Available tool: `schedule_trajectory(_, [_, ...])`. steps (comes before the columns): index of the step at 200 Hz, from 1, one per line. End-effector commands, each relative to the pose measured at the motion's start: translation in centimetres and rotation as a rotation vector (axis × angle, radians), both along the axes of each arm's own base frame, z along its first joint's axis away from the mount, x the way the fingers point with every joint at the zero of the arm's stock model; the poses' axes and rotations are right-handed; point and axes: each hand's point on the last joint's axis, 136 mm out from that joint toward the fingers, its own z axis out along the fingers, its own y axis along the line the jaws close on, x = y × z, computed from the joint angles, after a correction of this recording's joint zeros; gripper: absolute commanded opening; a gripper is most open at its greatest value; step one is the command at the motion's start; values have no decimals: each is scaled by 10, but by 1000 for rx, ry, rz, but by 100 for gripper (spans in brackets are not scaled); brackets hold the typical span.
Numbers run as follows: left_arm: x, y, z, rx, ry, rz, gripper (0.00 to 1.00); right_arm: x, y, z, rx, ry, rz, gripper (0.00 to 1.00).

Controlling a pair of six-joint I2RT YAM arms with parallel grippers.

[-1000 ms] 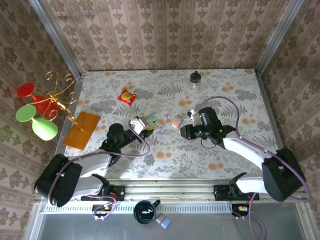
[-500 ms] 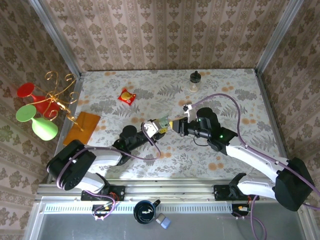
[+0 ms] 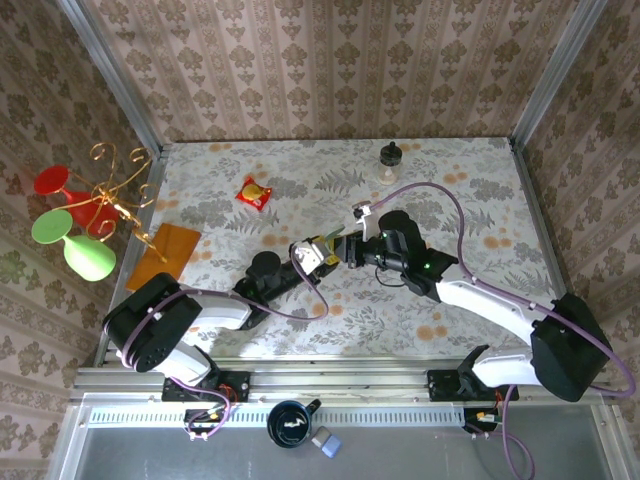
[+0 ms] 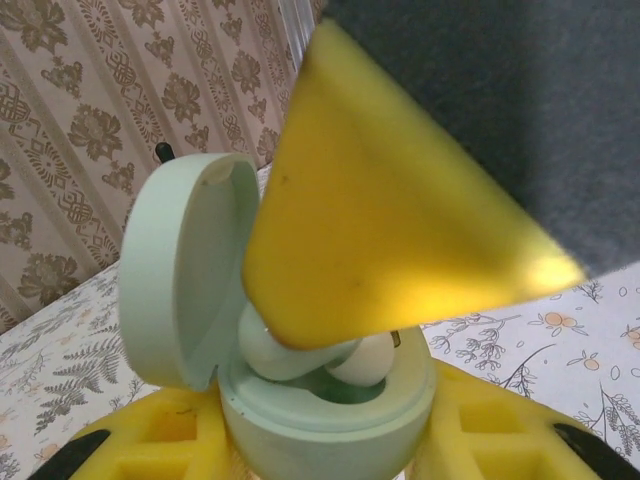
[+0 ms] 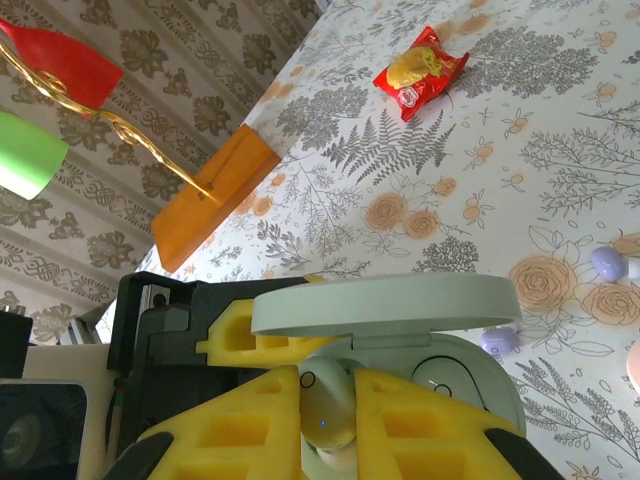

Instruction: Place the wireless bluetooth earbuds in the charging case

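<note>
Right fingers (image 5: 410, 425) pinch earbud (image 5: 327, 410) at open case (image 5: 385, 305) rim.

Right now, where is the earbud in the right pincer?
Right wrist view, bottom centre: the earbud, pinched in the right pincer, dips into the open mint case beneath its lid.

1. Two black arms reach inward over a floral table (image 3: 480, 200). The left gripper (image 3: 318, 254) and right gripper (image 3: 347, 248) almost touch near its middle.
2. A pale green charging case (image 3: 325, 243) sits between them.
3. Well apart lie a red snack packet (image 3: 253, 192), an orange board (image 3: 165, 258) and a small bottle (image 3: 390, 162).
</note>
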Motion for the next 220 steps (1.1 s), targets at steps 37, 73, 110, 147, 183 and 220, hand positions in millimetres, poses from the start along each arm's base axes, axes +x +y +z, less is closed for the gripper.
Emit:
schedule_trajectory(37, [4, -6, 23, -61, -43, 8, 33, 8, 11, 4, 40, 5, -16, 17])
schedule_trajectory(73, [7, -5, 29, -85, -34, 23, 33, 4, 6, 2, 32, 17, -27, 23])
schedule_trajectory(110, [9, -4, 30, -86, -37, 34, 33, 0, -9, 8, -2, -6, -67, 29])
schedule_trajectory(147, [8, -3, 27, -77, -35, 27, 33, -7, -19, 23, -3, -51, -74, 34])
schedule_trajectory(183, [2, -1, 19, -40, -55, -17, 33, -16, -26, 49, 35, -149, -62, 32])
schedule_trajectory(220, [-14, -6, 14, 2, -101, -111, 34, -3, -22, 64, 10, -144, -84, 29])
